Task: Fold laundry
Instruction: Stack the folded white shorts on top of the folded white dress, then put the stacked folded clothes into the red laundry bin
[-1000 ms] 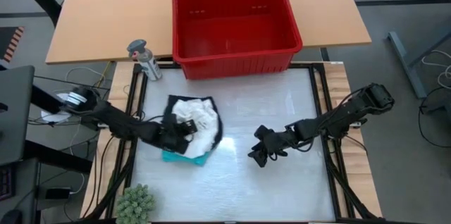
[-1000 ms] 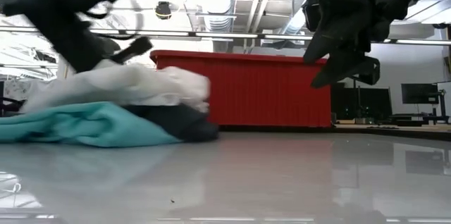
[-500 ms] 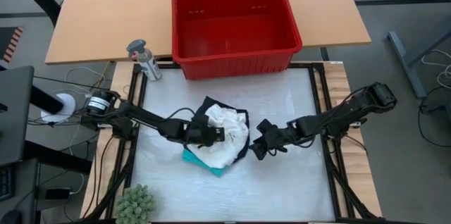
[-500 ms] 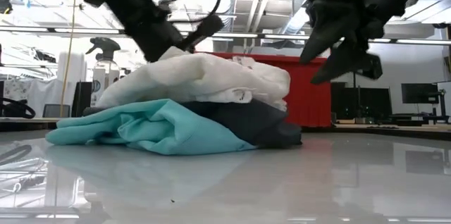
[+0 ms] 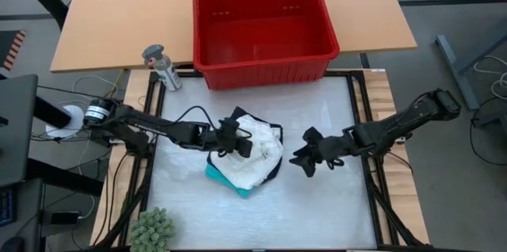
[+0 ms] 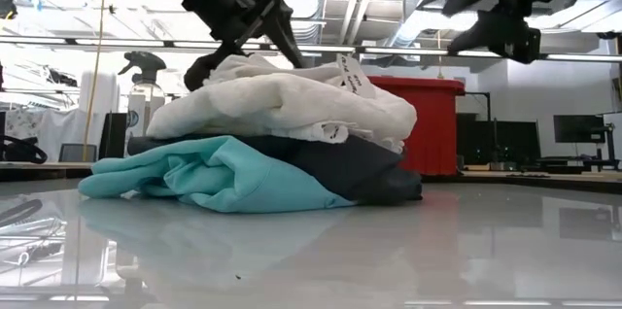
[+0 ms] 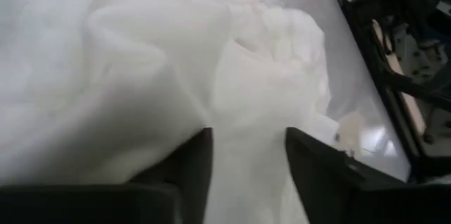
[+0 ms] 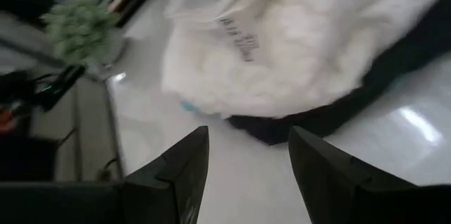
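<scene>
Seemingly mid-sorting, the left gripper (image 5: 238, 144) rested parted jaws on the white garment (image 5: 255, 157) atop the pile, the right gripper (image 5: 307, 162) waited open at three o'clock; next needed pinching one layer.

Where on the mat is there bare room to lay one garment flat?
Bare mat lies along the front edge, between the green plant and the right rail, and between the red basket and the laundry pile. Mid-mat is crowded: both arms flank the pile.

Overhead view: straight down, whole table. Low view: tabletop level, facing the room. Both share the laundry pile (image 5: 245, 153), mid-frame; wrist views close on it.
</scene>
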